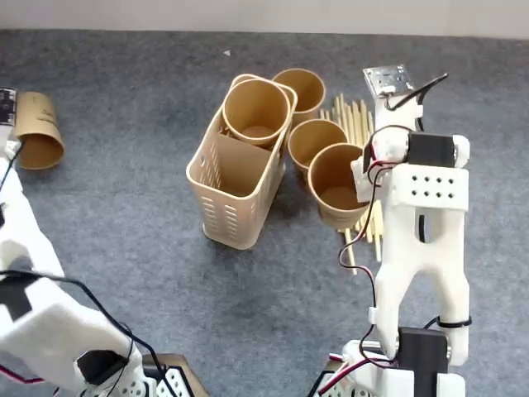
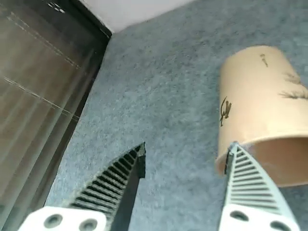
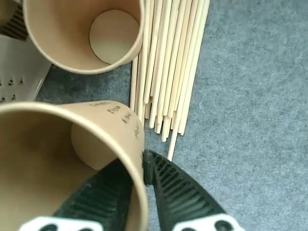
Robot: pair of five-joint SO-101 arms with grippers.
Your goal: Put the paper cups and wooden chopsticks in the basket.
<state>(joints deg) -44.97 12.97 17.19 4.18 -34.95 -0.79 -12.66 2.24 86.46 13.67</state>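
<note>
A cream slotted basket (image 1: 234, 184) stands mid-table with one paper cup (image 1: 257, 111) in its far compartment. Two more cups (image 1: 301, 89) (image 1: 315, 139) stand just right of it, beside a bundle of wooden chopsticks (image 1: 358, 122) (image 3: 173, 62). My right gripper (image 1: 364, 178) (image 3: 144, 168) is shut on the rim of a fourth cup (image 1: 337, 187) (image 3: 57, 159), one finger inside, one outside. Far left, another cup (image 1: 37, 132) (image 2: 260, 110) lies on its side. My left gripper (image 1: 11, 150) (image 2: 185, 159) is open just short of it, one finger (image 2: 245, 178) at its rim.
Grey carpet covers the table. The basket's near compartment (image 1: 240, 165) holds nothing. A dark wall panel (image 2: 38, 96) borders the carpet beyond the left cup. The right arm's white body (image 1: 421, 248) stretches over the near right side.
</note>
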